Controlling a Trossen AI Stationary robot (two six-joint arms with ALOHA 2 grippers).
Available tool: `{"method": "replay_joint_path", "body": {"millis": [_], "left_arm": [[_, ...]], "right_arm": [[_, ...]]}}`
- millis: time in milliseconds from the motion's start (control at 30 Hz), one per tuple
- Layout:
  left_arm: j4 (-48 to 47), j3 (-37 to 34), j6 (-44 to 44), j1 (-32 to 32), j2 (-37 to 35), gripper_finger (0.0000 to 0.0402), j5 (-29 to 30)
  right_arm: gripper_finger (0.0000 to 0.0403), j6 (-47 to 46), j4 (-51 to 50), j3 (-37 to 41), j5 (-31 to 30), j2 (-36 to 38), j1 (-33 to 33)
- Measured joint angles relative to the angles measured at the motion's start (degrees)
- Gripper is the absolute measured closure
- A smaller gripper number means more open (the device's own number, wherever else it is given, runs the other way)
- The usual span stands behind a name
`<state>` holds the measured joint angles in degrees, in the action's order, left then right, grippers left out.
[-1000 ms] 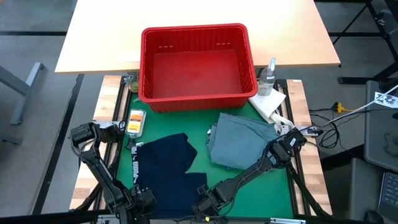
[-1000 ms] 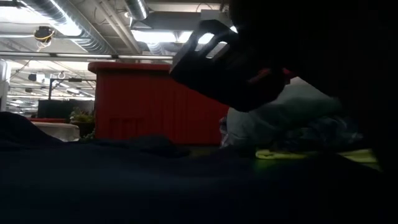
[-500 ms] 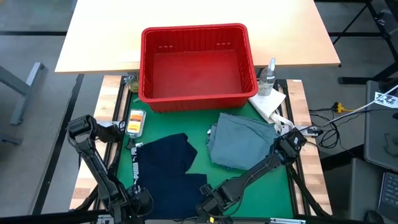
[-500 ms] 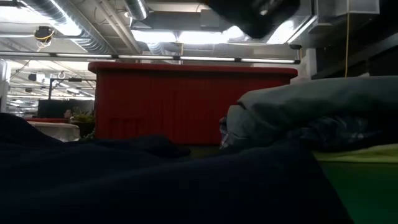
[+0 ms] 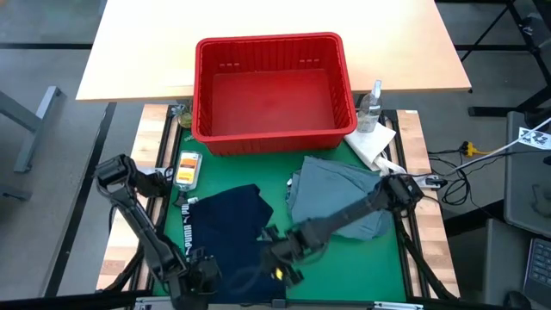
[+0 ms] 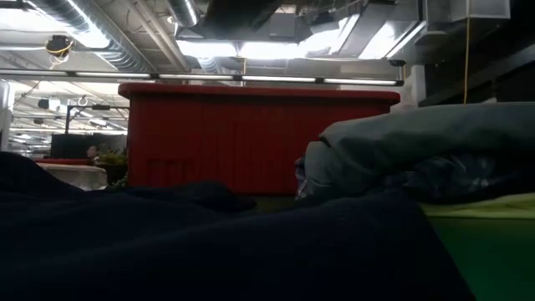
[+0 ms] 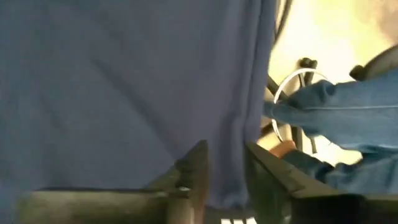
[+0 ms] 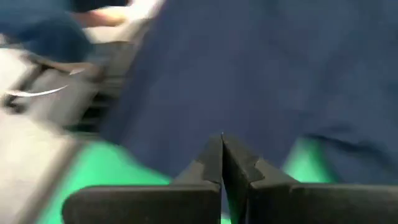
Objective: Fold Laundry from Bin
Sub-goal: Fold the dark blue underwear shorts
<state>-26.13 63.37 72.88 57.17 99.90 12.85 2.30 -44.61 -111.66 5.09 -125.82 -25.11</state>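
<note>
The dark navy garment [image 5: 228,228] lies spread on the green mat [image 5: 387,258] near the table's front edge; it also fills the low view's foreground [image 6: 209,242]. My left gripper [image 5: 202,277] hovers over the garment's near left part, open, and navy cloth [image 7: 124,81] shows through the gap between its fingers [image 7: 227,180]. I cannot tell whether it touches the cloth. My right gripper [image 5: 277,258] is shut [image 8: 222,149] above the garment's near right part [image 8: 261,68]. A folded grey-blue garment [image 5: 331,194] tops a pile to the right [image 6: 401,138]. The red bin [image 5: 271,40] stands behind, holding nothing.
A spray bottle [image 5: 372,105] and a white paper towel [image 5: 372,142] sit right of the bin. A small orange-and-white item [image 5: 188,168] lies at the mat's left edge. Bare green mat shows at the near right.
My right gripper, still shut, has risen from the navy garment's near right corner and gone toward the far edge and slightly left, leaving the low view upward. My left gripper has lifted a little. The navy garment lies as before.
</note>
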Motion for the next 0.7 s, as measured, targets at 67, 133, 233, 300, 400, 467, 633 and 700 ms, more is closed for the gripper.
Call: {"method": "replay_joint_path", "body": {"millis": [67, 133, 233, 300, 400, 467, 633, 700], "left_arm": [[0.0, 0.0, -2.22, -1.59, -0.02, 0.029, -0.46], [0.0, 0.0, -3.68, -3.17, -0.02, 0.0273, -2.51], [0.02, 0.0, -4.06, -4.88, -0.02, 0.0258, -5.42], [0.02, 0.0, -4.61, -5.21, -0.04, 0.0256, -5.71], [0.02, 0.0, -6.52, -4.94, -0.07, 0.0261, -5.94], [0.02, 0.0, -7.17, -4.41, -0.07, 0.0268, -5.71], [-0.04, 0.0, -7.43, -2.11, -0.07, 0.0282, -3.39], [-0.22, 0.0, -7.38, -1.29, -0.07, 0.0287, -3.07]], "right_arm": [[0.0402, 1.08, -0.06, 0.0, -1.78, 0.0, 2.24], [0.0401, 1.9, -0.06, 0.0, -2.6, -0.04, 4.65], [0.0389, 4.81, -0.06, 0.0, -0.96, -0.16, 8.24], [0.0372, 6.05, -0.04, 0.0, 1.6, -0.17, 10.49], [0.0338, 8.5, -0.04, 0.0, 3.53, -0.17, 13.43], [0.0311, 9.98, -0.04, 0.0, 2.47, -0.2, 15.0], [0.0243, 12.5, -0.04, 0.0, -5.79, -0.22, 18.37], [0.0223, 14.27, 0.09, -0.09, -10.41, -0.65, 19.73]]}}
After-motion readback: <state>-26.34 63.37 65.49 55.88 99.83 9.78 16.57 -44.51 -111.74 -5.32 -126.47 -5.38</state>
